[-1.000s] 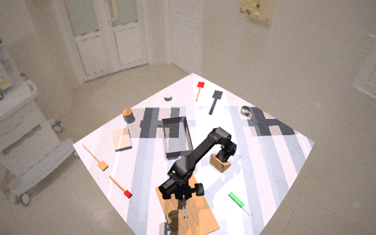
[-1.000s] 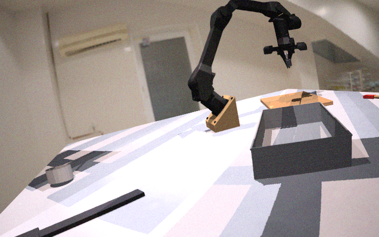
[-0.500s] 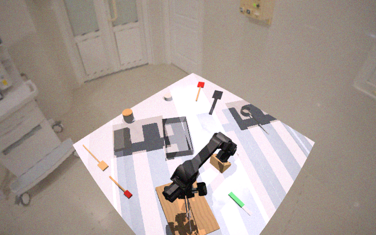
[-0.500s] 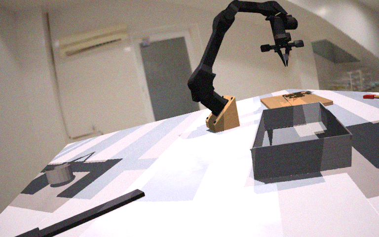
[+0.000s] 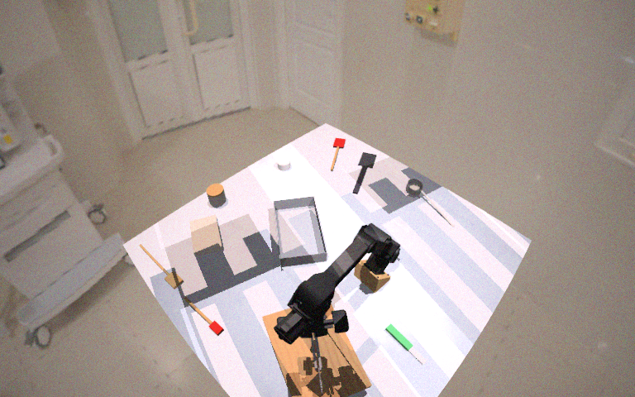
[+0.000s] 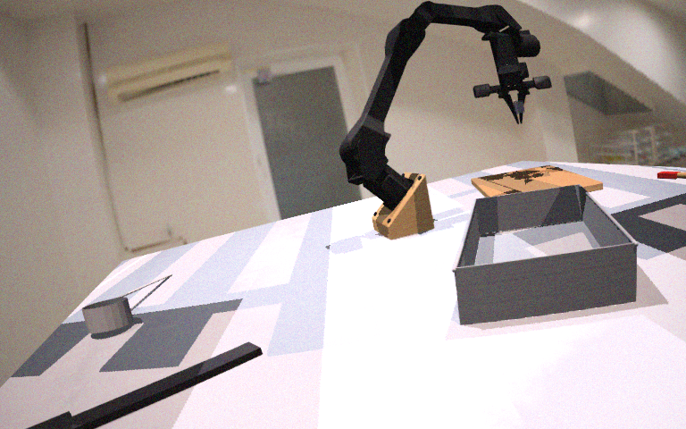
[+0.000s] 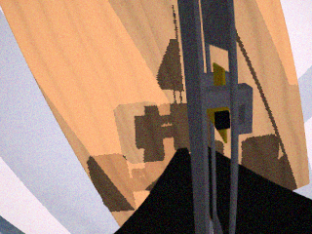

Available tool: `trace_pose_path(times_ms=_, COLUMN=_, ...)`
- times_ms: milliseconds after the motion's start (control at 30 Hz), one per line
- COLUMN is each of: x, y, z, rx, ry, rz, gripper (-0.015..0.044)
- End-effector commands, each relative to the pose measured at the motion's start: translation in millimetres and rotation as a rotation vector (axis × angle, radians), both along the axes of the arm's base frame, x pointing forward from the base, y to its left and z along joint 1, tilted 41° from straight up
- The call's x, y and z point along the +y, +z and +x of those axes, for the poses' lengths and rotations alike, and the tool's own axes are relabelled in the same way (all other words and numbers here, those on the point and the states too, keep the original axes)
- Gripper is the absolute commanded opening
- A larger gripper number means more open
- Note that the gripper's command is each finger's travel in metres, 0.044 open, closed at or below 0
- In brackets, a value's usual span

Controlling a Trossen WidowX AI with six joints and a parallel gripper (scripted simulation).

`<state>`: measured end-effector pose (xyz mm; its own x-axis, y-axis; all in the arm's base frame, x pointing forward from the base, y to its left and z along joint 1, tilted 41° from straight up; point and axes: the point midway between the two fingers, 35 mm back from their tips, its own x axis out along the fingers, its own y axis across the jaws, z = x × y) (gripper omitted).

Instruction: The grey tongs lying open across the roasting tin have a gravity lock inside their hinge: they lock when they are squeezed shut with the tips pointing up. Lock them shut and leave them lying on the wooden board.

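Though above the board (image 5: 287,344) (image 6: 572,179) (image 7: 73,63), tongs (image 5: 318,356) (image 6: 519,107) (image 7: 192,97) lengthwise beyond tool (image 5: 314,337) (image 6: 519,121) (image 7: 191,156).

Two red-headed tools (image 5: 216,327) (image 6: 667,174)

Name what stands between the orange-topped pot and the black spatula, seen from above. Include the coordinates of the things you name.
The roasting tin (image 5: 303,259) (image 6: 546,285) sits lower; the white pot (image 5: 284,165) lies between, top view.

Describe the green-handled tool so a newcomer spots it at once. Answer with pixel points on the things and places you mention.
From the top view, find the wooden board (image 5: 347,348) (image 6: 576,180) (image 7: 63,54) under the raised arm. To its right on the table lies a slim tool with a green handle (image 5: 398,336) and pale blade (image 5: 417,356), the only green thing there.
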<state>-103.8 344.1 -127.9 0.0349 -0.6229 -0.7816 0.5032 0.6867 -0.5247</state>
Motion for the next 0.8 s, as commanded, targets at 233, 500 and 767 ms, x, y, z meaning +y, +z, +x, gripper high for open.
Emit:
trace_pose_path(times_ms=233, x=-9, y=-16, z=0, rx=-0.001, ry=0.001, rz=0.002, gripper=-0.0150)
trace_pose_path(times_ms=500, x=-17, y=-27, z=0, rx=-0.001, ry=0.001, rz=0.002, gripper=-0.0150)
trace_pose_path(times_ms=767, x=-25, y=-38, z=1, rx=-0.001, ry=0.001, rz=0.002, gripper=-0.0150)
